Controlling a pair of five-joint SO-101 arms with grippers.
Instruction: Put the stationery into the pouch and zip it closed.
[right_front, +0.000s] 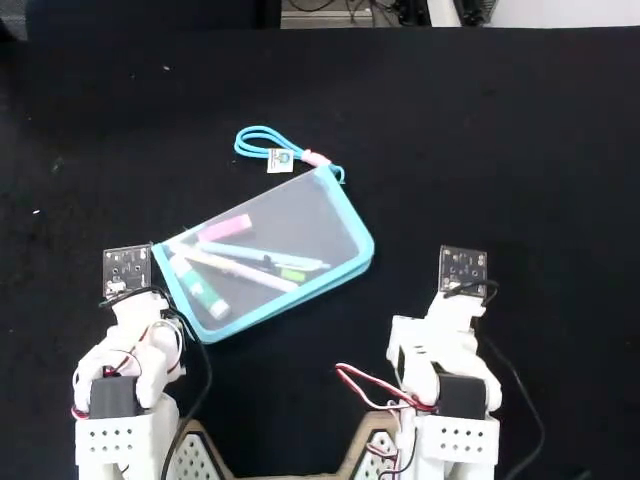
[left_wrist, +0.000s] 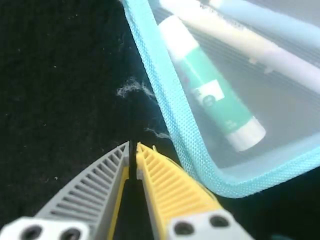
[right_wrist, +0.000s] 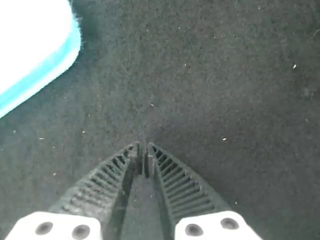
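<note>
- So the pouch (right_front: 335, 215) is lying flat on the black bench (right_front: 500, 150), turned at an angle, between my two arms and a bit further out. Its blue strap (right_front: 258, 140) is looped off the far corner.
- All the stationery I can spot is already inside. There's a glue stick (left_wrist: 210, 90) at the end nearest my left arm, a few pens (right_front: 255, 262) across the middle and a pink piece (right_front: 225, 227) above them. That's why it looks so flat and tidy.
- The zip looks run shut to me, going by the clean teal edge all round. Honestly I can't make out the slider, so take that as a guess.
- My left fingers (left_wrist: 160, 170) are pressed together with nothing in them. The tips are down near the bench, just beside the pouch's teal rim by the glue stick corner, not touching it.
- My right fingers (right_wrist: 172, 175) are also closed on nothing, over bare bench, with the pouch's near corner well off to one side.
- Both arms are folded low and close to their bases. I read that as parked, job pretty much done.
</note>
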